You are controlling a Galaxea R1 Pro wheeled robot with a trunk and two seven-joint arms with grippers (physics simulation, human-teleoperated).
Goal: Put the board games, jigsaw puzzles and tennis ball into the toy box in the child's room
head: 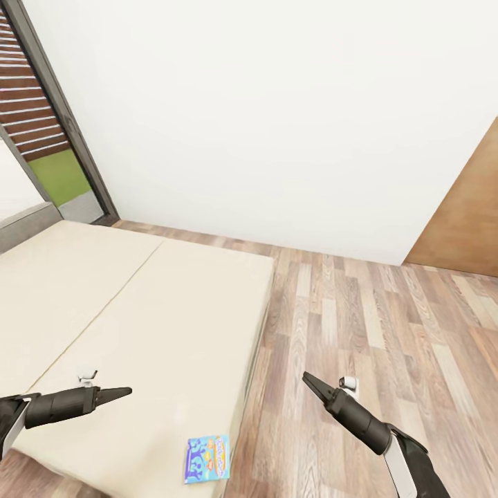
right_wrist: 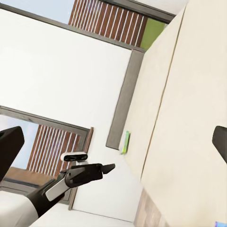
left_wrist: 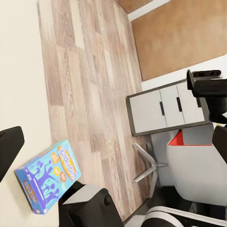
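A light-blue cartoon board game [head: 207, 458] lies flat near the front corner of the cream bed [head: 159, 311]; it also shows as the blue box [left_wrist: 47, 176]. My left gripper [head: 124, 392] hovers open over the mattress, up and to the left of that box, holding nothing. Over the wood floor right of the bed, my right gripper [head: 308, 379] is open and empty as well. In the right wrist view a thin green-edged flat box [right_wrist: 126, 142] lies at the bed's far end. The toy box, the jigsaw puzzles and the tennis ball are out of view.
White drawers [left_wrist: 165, 111] in a dark frame stand beyond the floor, with a grey-white chair [left_wrist: 189, 161] on a star base beside them. A brown door [head: 463, 214] is at the right, and a window with slats [head: 28, 104] at the left.
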